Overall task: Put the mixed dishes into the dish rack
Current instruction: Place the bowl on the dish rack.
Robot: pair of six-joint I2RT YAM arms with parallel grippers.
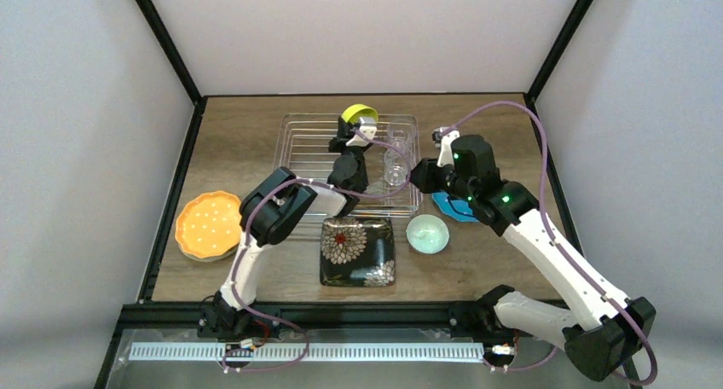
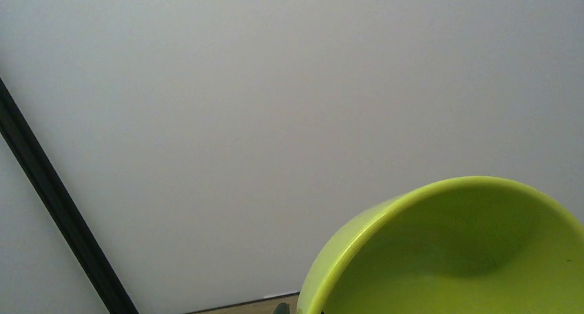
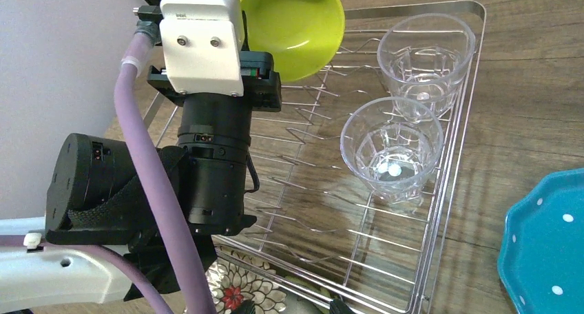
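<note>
Top external view: the left gripper (image 1: 364, 133) is clamped on the yellow-green bowl (image 1: 359, 113), which it holds tilted over the far side of the dish rack (image 1: 292, 150). The next move likely calls for lowering it onto the wires, then letting go. I cannot tell whether the right gripper (image 1: 419, 174) has its jaws apart.

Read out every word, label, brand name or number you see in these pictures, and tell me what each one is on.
No text can be read anywhere.
The blue plate has white dots only.
The black square plate has a flower pattern only.
The coloured mark on the left arm's wrist is too small to read.
</note>
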